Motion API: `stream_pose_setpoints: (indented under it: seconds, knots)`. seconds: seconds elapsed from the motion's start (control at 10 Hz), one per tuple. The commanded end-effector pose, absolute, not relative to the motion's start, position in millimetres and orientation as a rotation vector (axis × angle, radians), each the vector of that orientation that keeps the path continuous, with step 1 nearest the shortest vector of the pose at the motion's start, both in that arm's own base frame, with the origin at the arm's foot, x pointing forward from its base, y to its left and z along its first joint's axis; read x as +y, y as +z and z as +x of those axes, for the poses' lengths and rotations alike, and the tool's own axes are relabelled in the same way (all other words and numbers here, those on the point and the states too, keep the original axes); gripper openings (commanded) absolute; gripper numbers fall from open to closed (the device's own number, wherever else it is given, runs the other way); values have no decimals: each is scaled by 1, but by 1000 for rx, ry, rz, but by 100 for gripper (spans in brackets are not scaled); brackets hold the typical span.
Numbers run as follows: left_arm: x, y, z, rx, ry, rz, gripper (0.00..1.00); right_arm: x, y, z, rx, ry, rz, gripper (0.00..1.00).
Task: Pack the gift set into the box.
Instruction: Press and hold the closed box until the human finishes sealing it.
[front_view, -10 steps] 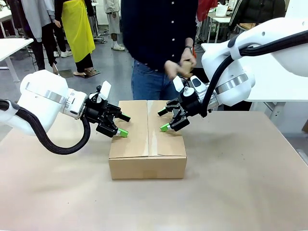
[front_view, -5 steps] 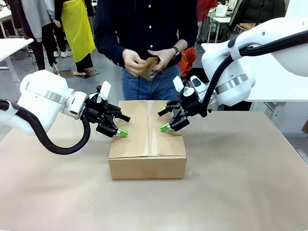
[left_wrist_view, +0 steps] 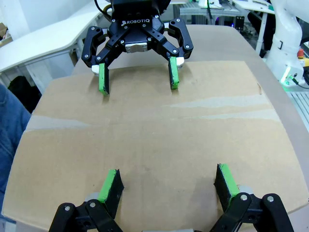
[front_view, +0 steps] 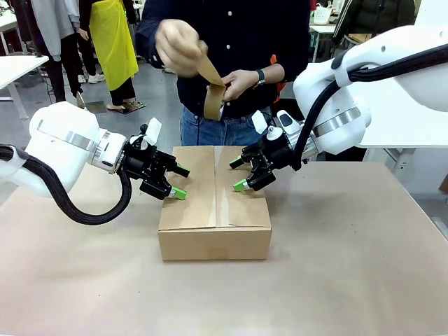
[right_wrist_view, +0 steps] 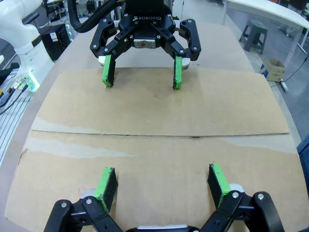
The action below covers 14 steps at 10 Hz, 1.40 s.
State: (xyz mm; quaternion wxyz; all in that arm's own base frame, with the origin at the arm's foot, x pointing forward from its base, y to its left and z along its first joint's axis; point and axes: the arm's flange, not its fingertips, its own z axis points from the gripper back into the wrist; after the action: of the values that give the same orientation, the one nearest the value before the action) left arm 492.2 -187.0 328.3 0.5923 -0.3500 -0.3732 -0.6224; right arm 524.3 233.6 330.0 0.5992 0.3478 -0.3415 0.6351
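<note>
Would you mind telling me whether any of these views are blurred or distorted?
Front view: sharp on the box, slight motion blur on the person's raised hand. Left wrist view: wide-angle bending bows the box edges. Right wrist view: the same bowing, and the flap seam is crisp.

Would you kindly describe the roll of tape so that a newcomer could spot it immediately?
Start at the closed brown box in the middle of the table, with the left gripper and right gripper pressing its flaps. Behind it stands a person; the tape roll is in their hands at chest height, a brown strip pulled upward from it.
</note>
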Motion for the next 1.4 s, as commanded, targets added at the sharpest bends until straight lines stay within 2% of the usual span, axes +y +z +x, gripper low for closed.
stream_pose_setpoints:
  seconds: [0.0, 1.3]
  knots:
    - [-187, 326, 492, -869, -1454, -813, 100, 234, 329, 523, -804, 1493, 800, 100]
    - [-187, 326, 492, -869, -1454, -813, 100, 234, 329, 523, -804, 1493, 800, 100]
